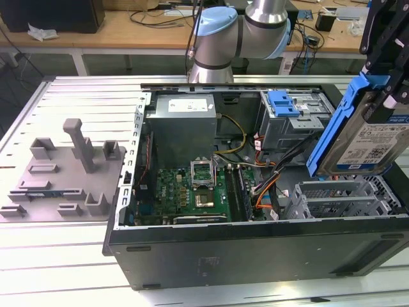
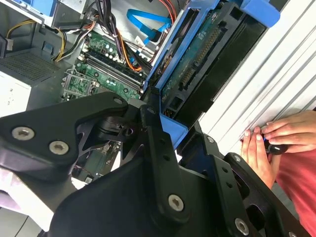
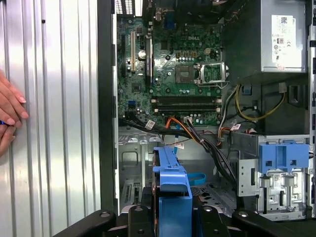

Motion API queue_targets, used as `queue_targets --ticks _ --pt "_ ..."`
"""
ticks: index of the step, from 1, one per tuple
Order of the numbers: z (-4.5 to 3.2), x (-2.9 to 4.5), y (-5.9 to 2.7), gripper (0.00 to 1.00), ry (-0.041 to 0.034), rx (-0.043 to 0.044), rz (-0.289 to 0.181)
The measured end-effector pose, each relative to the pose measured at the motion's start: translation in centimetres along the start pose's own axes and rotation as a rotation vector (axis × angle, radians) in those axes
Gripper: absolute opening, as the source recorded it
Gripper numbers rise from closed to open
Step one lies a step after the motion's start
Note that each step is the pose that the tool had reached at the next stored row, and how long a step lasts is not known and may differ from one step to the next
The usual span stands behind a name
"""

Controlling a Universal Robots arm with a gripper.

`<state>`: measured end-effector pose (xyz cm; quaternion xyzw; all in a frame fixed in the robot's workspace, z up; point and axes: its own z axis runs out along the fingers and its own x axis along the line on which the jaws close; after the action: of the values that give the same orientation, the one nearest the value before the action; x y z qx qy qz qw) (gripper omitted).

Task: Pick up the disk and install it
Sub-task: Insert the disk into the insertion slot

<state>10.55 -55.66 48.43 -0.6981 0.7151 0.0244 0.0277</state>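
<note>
The disk (image 1: 369,139), a silver drive with a white-and-blue label in a blue plastic bracket, hangs tilted above the open computer case (image 1: 255,249) at the exterior view's right. My gripper (image 1: 385,82) is shut on its upper end. In the second wrist view the black fingers (image 2: 150,129) clamp the blue bracket, and the disk (image 2: 197,64) shows its green circuit-board side. The first wrist view has the disk (image 3: 172,182) edge-on between the gripper's (image 3: 172,218) black fingers, over the grey drive cage (image 3: 131,168).
The case holds a green motherboard (image 1: 192,188), a grey power-supply box (image 1: 182,121), bundled cables (image 1: 268,169), a blue latch on a grey cage (image 1: 284,104) and a grey drive bay (image 1: 345,195). A grey fixture (image 1: 64,169) sits on the table. A person's hand (image 2: 269,140) rests beside the case.
</note>
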Motion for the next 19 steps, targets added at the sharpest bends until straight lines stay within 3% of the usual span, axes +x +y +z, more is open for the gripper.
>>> queue_targets --ticks 19 --pt "0.39 0.37 0.07 0.37 -0.0002 -0.0004 -0.007"
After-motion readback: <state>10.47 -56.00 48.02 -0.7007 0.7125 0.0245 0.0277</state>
